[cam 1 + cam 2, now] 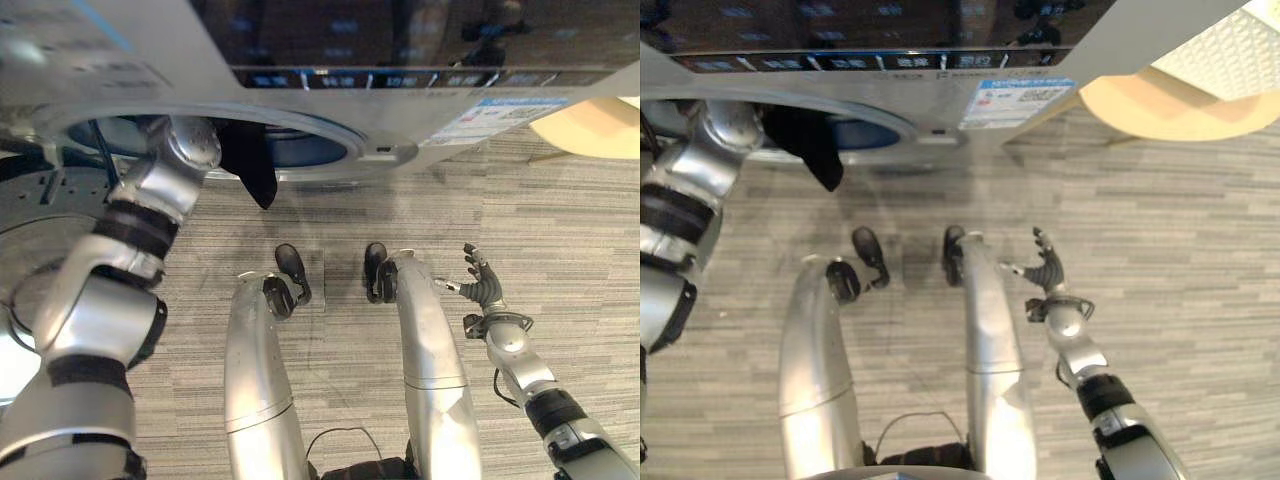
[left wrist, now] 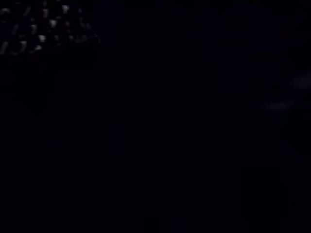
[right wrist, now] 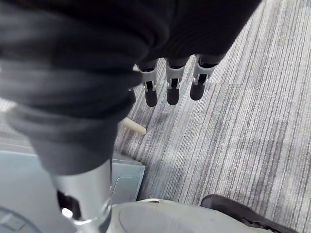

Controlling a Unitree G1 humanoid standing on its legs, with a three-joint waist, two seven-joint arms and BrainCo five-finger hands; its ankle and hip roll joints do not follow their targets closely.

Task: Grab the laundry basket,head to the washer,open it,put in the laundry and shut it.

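Washer (image 1: 300,90) fills the 12 o'clock band of the head views, its round opening (image 1: 300,148) facing the robot, blue drum interior showing inside. Control strip (image 1: 400,78) runs along the front above the opening, a printed label (image 1: 1025,98) at 1 o'clock.

Left arm reaches from 8 o'clock up into the opening; the left robot hand is inside the drum, hidden, so cannot tell whether its fingers are apart or closed. Left wrist view is dark.

A dark garment (image 1: 250,165) hangs over the lower lip of the opening at 11 o'clock, one corner drooping toward the carpet (image 1: 560,230). Whether the hidden hand holds it cannot be told.

Right robot hand (image 1: 482,283) hangs at 4 o'clock over the carpet, well apart from the washer, fingers (image 3: 172,87) straight and spread, holding nothing.

A pale round-edged object (image 1: 1170,100) sits at 2 o'clock beside the washer.
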